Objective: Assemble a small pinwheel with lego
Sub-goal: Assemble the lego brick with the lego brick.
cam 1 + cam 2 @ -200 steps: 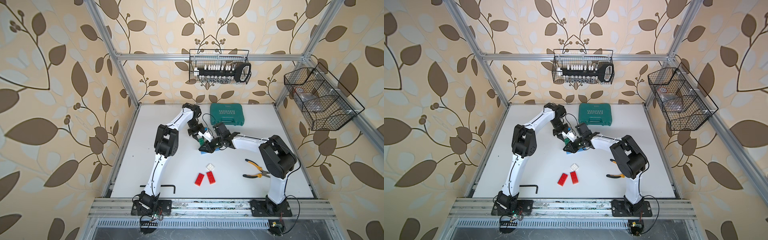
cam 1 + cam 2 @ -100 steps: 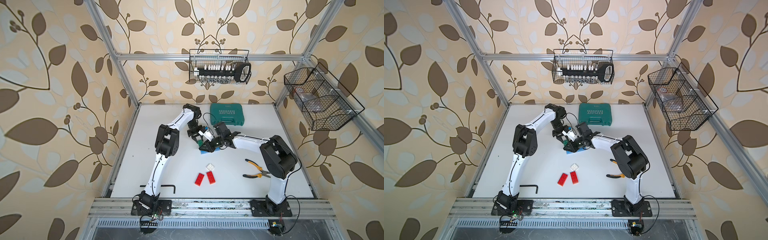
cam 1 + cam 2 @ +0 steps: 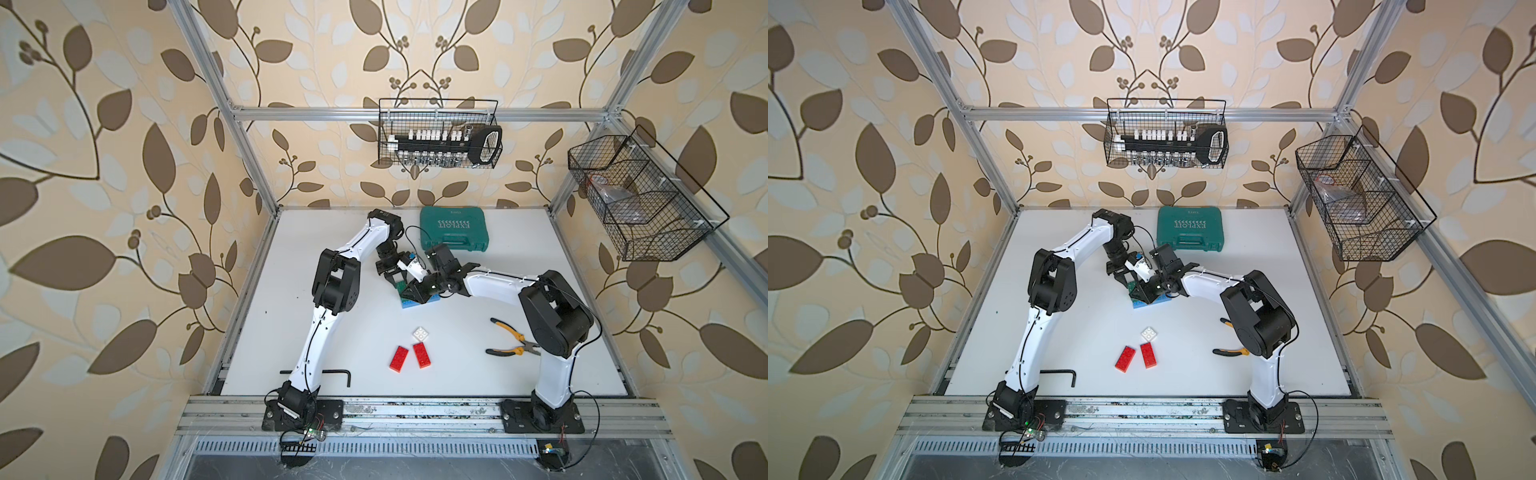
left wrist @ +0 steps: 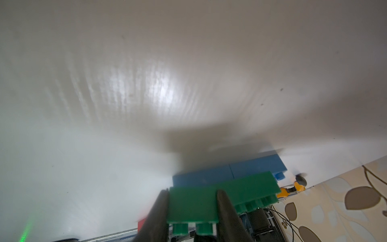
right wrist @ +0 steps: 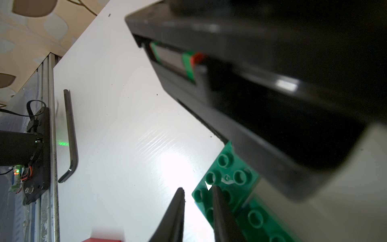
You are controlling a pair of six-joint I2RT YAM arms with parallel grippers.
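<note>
We see the white table [image 3: 457, 374] with the teal tool case [image 3: 453, 230] at its far edge. Mid-table, our left gripper [image 4: 192, 190] pinches a green brick [image 4: 192, 204] atop two blue bricks [image 4: 247, 167]. The right gripper [image 5: 198, 188] is at that stack, fingers narrowly parted, grip unclear. Two red bricks [image 3: 400, 358] and the white square brick [image 3: 421, 333] lie nearer the front.
</note>
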